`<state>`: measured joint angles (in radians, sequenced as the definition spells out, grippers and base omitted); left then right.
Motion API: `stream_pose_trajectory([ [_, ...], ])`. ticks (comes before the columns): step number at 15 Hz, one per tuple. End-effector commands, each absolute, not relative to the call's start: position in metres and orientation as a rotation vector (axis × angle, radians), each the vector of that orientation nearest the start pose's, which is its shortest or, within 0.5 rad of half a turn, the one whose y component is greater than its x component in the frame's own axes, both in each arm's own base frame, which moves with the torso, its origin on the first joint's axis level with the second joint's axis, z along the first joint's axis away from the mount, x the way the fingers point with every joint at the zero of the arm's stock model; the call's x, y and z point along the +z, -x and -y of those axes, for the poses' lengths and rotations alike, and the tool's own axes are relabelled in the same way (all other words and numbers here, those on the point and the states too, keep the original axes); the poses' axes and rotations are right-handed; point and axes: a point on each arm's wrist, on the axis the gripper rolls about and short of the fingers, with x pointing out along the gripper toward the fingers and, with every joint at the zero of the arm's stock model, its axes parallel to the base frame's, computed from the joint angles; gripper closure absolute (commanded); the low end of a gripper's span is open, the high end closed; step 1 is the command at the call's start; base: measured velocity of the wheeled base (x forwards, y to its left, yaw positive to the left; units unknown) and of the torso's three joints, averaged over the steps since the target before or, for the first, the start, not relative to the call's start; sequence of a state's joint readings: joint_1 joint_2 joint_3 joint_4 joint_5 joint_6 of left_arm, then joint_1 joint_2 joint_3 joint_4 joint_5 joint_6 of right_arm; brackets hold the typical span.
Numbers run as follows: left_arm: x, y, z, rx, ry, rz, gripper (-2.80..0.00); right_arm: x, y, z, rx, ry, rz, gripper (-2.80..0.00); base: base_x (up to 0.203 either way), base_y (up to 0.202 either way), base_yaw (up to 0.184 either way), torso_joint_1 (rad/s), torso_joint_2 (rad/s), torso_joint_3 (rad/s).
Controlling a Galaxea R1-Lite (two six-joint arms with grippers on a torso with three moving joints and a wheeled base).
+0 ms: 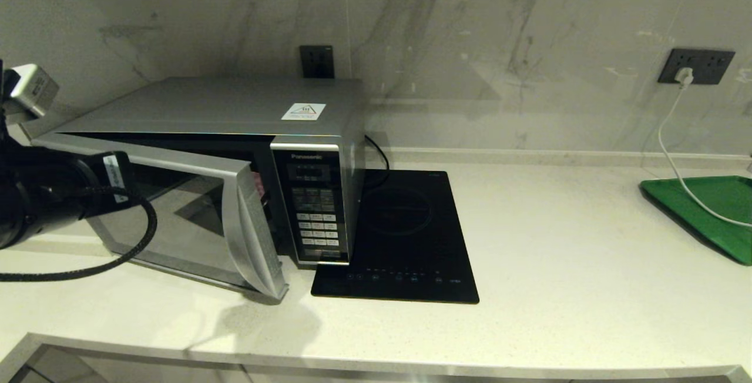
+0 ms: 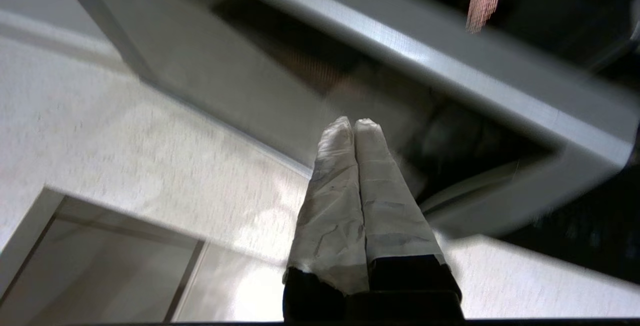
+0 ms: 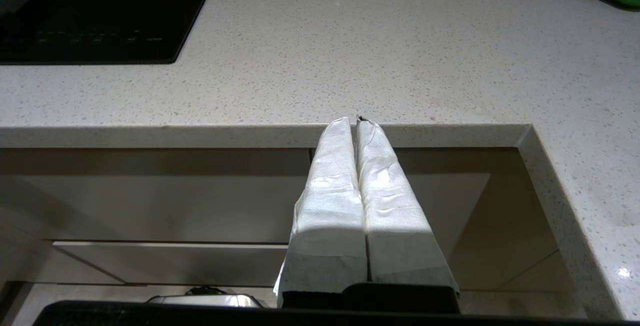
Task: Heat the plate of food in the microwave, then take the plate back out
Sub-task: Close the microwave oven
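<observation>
Plate of food is not visible; judging by the half-open microwave door, it may sit inside. Left gripper, fingers pressed together, points at the door glass; pushing or swinging it comes next. Right gripper, likewise pressed together, idles off the counter edge.

At the left of the head view we see the microwave, silver-grey, with a dark glass door and a black keypad panel. A white triangle sticker sits on its top. Beside it at centre lies a flat black hob. The counter is cream with fine speckles; the wall is pale marble with grey veins. At far right, a green tray and a white cable. We see both grippers wrapped in white: left gripper, right gripper.
</observation>
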<state>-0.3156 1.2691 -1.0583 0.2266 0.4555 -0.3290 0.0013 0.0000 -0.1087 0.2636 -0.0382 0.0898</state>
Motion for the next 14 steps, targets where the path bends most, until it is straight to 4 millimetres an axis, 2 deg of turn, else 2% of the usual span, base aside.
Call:
stream_pose_trajectory([
  [1, 0.277, -0.173, 0.058, 0.149, 0.131, -0.429, 0.00, 0.078, 0.033, 0.001, -0.044, -0.087, -0.155, 0.00, 0.000, 0.000, 0.000, 0.000, 0.00, 0.000],
  [3, 0.270, -0.182, 0.071, 0.114, 0.126, -0.466, 0.00, 0.078, 0.033, 0.001, -0.044, -0.087, -0.156, 0.00, 0.000, 0.000, 0.000, 0.000, 0.00, 0.000],
  [8, 0.264, -0.185, 0.107, -0.063, 0.104, -0.502, 0.00, 0.078, 0.033, 0.001, -0.044, -0.087, -0.156, 0.00, 0.000, 0.000, 0.000, 0.000, 0.00, 0.000],
  [14, 0.255, -0.215, 0.124, -0.073, 0.115, -0.509, 0.00, 0.078, 0.033, 0.001, -0.044, -0.087, -0.156, 0.00, 0.000, 0.000, 0.000, 0.001, 0.00, 0.006],
])
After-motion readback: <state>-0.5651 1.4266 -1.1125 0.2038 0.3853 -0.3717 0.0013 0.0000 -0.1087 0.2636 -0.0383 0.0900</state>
